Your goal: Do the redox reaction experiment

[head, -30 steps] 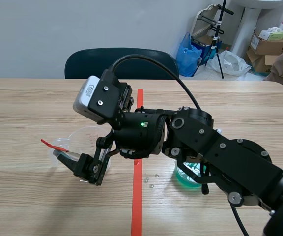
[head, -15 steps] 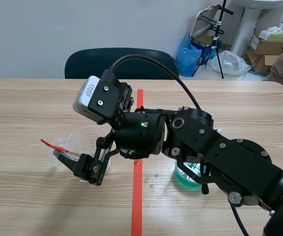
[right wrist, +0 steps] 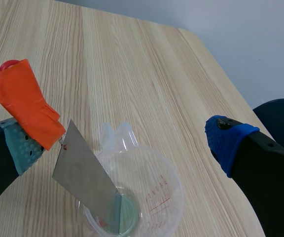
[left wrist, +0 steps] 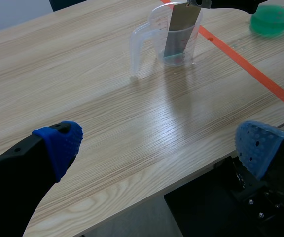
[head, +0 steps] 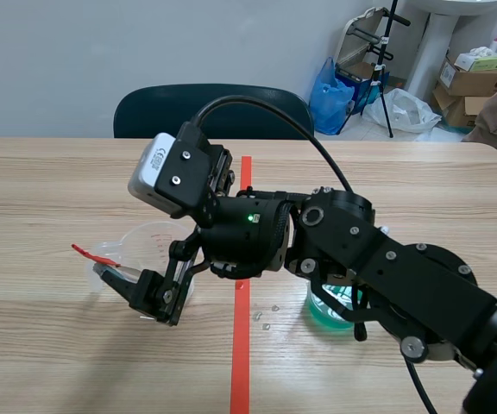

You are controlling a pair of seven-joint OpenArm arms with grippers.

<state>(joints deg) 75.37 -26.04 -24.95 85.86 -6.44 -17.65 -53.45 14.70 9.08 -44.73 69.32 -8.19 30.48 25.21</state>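
Beaker point(right wrist: 169, 193) holds metal plate point(right wrist: 83, 180); arm point(head: 386, 267) half-hides green dish point(left wrist: 272, 19); left gripper point(left wrist: 160, 145), right gripper point(right wrist: 124, 140) released.

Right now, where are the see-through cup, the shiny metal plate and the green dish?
see-through cup point(right wrist: 162, 195): right wrist view, on its wall with red marks.
shiny metal plate point(right wrist: 85, 185): right wrist view, middle of the sheet.
green dish point(left wrist: 270, 23): left wrist view, on its side wall.

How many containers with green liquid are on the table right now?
2. A clear measuring cup left of the red tape line, a metal sheet standing in it; a green-filled dish right of the line, partly hidden by the right arm.
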